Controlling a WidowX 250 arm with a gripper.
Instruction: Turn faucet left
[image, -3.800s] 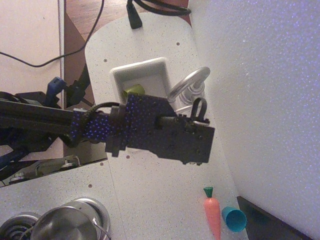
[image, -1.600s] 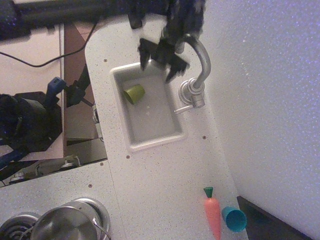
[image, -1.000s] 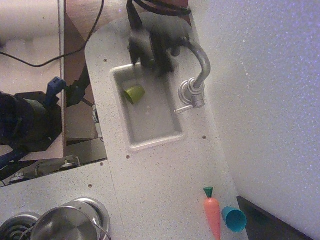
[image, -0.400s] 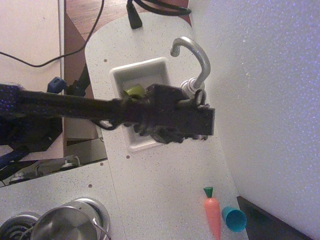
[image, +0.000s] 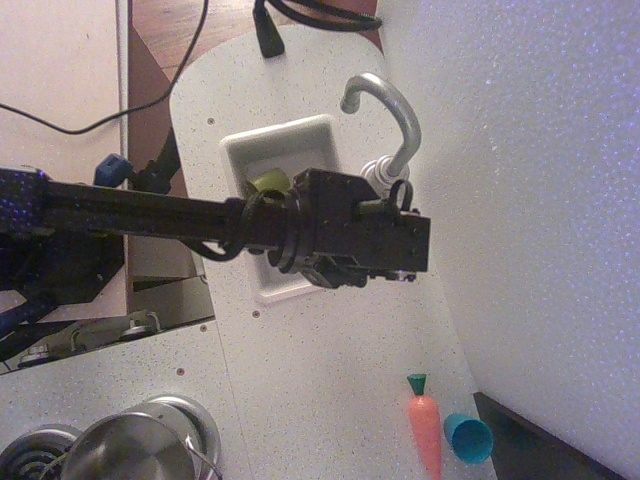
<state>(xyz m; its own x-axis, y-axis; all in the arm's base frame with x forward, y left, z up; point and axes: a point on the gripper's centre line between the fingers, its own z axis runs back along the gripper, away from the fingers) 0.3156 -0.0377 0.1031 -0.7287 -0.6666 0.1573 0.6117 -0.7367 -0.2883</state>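
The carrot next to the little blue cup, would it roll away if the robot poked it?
Probably only a little. The carrot lies on its side and tapers to a point, so it would likely curve round rather than roll straight. It looks like a light plastic toy, so a poke may simply slide it toward the blue cup.

A toy kitchen set up as a robot test bench, seen from above: a speckled white counter (image: 330, 380) with a small moulded sink (image: 290, 135), a chrome faucet (image: 392, 110), steel pots (image: 130, 445), a plastic carrot (image: 426, 428) and a blue cup (image: 467, 437). Loose cables (image: 60, 110) and what may be foam board (image: 530, 200) as the back wall suggest a lab.
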